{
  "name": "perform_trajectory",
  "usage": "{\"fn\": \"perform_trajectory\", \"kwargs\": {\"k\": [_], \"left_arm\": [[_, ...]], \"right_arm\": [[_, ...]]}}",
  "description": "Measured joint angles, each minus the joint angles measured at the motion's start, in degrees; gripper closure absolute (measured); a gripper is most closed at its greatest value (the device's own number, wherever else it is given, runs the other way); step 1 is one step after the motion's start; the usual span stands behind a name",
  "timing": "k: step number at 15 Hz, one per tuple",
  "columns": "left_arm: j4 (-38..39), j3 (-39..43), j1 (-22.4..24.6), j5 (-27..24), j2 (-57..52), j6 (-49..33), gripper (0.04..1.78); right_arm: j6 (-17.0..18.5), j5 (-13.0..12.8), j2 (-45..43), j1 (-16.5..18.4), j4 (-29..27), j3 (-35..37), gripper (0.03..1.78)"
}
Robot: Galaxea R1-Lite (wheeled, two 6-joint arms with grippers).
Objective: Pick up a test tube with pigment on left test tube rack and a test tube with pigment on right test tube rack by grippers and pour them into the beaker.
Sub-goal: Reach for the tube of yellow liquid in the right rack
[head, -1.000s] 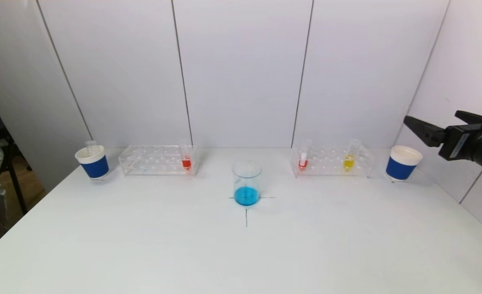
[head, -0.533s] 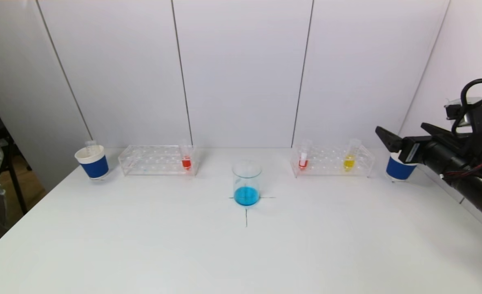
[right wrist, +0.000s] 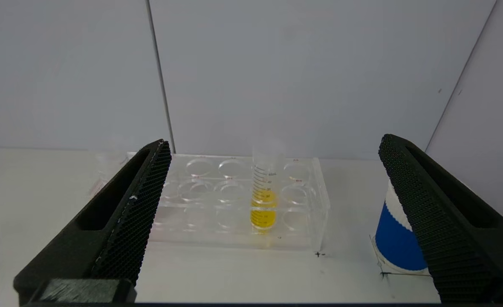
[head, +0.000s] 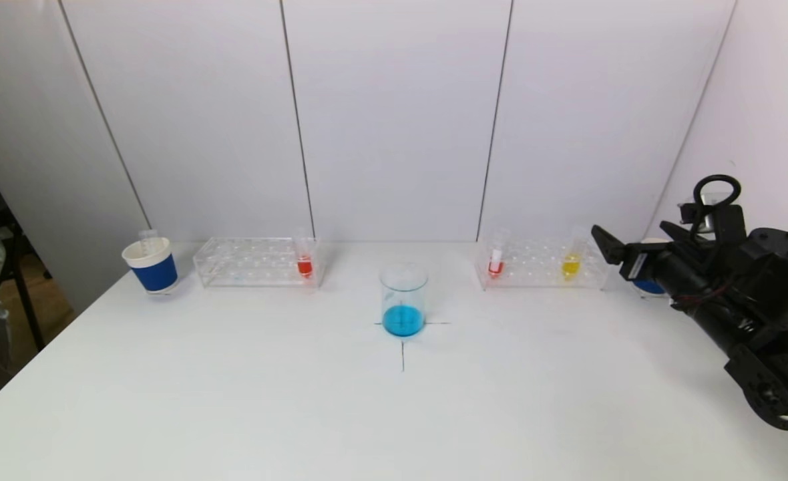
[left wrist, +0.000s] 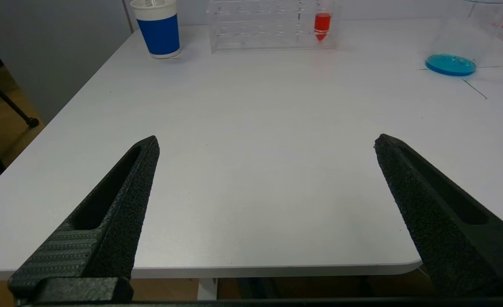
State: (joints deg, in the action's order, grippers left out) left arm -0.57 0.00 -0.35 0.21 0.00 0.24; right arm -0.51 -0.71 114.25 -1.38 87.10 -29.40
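The right gripper (head: 624, 248) is held with jaws spread wide and empty. The yellow-pigment test tube (right wrist: 263, 190) is seen straight ahead between them, upright in the right test tube rack (right wrist: 309, 200). The left gripper (left wrist: 266, 143), equally wide, is parked well apart from the red-pigment test tube (left wrist: 322, 24).

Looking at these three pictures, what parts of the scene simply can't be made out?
- Right cup: head view, mostly hidden behind the right gripper.
- Left gripper: outside the head view entirely.
- Beaker: left wrist view, rim cut by the edge.
- Tube markings: right wrist view, too small to read.
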Motion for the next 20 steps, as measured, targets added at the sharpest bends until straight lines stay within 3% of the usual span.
{"fn": "perform_trajectory", "kwargs": {"k": [9, 20], "left_arm": [[0.0, 0.0, 0.0, 0.0, 0.0, 0.0, 0.06], [0.0, 0.0, 0.0, 0.0, 0.0, 0.0, 0.06]], "right_arm": [[0.1, -2.5, 8.5, 0.0, 0.1, -4.9, 0.04], [0.5, -2.6, 15.9, -0.1, 0.0, -12.3, 0.04]]}}
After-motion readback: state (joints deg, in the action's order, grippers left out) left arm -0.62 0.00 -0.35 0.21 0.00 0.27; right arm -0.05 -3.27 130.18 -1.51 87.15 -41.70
